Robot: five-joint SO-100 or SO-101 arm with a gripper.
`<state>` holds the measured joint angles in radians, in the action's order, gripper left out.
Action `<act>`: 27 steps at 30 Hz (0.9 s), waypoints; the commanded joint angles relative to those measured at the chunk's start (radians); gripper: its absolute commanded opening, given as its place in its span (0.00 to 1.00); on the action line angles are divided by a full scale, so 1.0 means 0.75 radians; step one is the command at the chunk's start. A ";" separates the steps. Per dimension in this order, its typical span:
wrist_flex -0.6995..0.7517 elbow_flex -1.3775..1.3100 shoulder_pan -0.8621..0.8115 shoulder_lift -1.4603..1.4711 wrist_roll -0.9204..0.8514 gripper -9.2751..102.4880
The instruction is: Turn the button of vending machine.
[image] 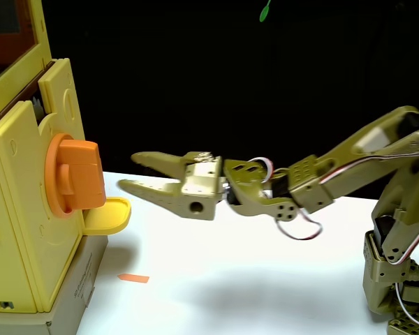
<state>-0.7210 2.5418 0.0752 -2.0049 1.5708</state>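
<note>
White table [265, 265] under a black backdrop [230, 70]; small orange scrap [133, 278] lying on it.

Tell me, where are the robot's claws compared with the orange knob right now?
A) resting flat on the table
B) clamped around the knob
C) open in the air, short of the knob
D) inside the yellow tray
C: in the fixed view the gripper is open, its fingers spread apart, with a clear gap between their tips and the knob.

The arm [349, 164] reaches out level leftward, its end effector [126, 172] parted, holding nothing, above the bench.
</note>
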 commanded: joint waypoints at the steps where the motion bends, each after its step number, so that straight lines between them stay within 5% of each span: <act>1: 0.112 0.135 -0.006 -0.266 -0.270 0.37; 9: 0.415 0.413 0.018 -0.751 -1.227 0.40; 17: 0.579 0.378 0.031 -0.820 -2.837 0.46; 20: 0.522 0.378 0.006 -0.716 -3.203 0.47; 27: 0.014 0.378 -0.045 -0.380 -3.716 0.44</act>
<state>-0.5630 2.8593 0.0568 -2.3669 -1.0953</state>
